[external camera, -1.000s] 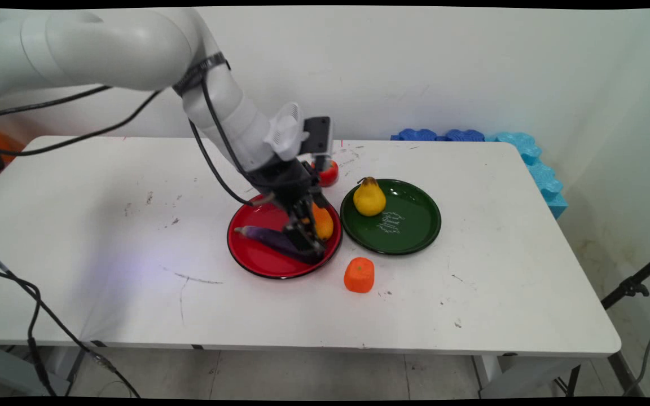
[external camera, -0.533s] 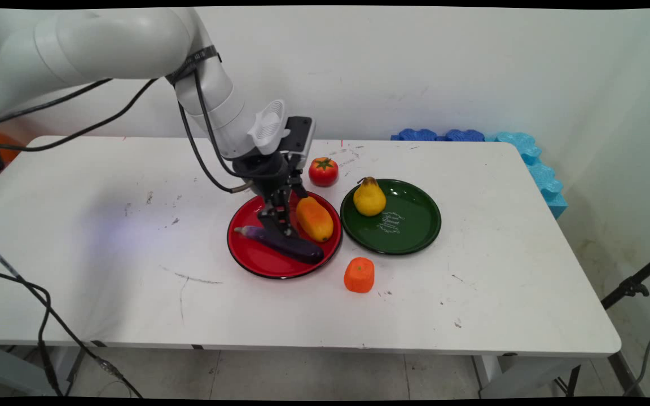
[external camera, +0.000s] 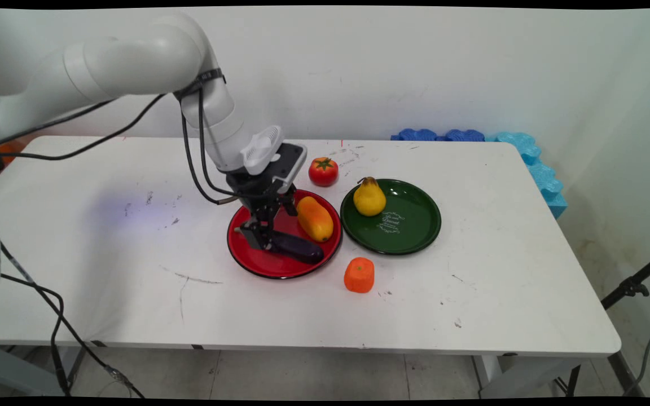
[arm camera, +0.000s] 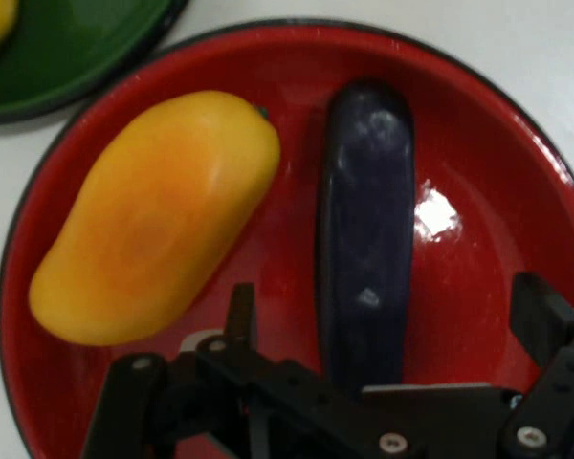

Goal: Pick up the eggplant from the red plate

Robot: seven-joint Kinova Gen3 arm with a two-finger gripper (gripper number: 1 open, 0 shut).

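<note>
A dark purple eggplant (external camera: 298,248) (arm camera: 365,239) lies in the red plate (external camera: 244,260) (arm camera: 497,124), with an orange-yellow mango (external camera: 315,219) (arm camera: 158,215) beside it. My gripper (external camera: 257,237) (arm camera: 387,298) is open and low over the eggplant's left, stem end in the main view. In the hand view one finger stands on each side of the eggplant, apart from it. The arm hides the stem end in the main view.
A green plate (external camera: 415,234) to the right of the red one holds a yellow pear (external camera: 369,197). A red tomato (external camera: 323,171) sits behind the plates and an orange fruit (external camera: 359,275) in front. Blue foam pieces (external camera: 471,135) line the table's far right edge.
My gripper has moved left along the eggplant, from its right end beside the mango to its left end. The eggplant and the mango have stayed in place.
</note>
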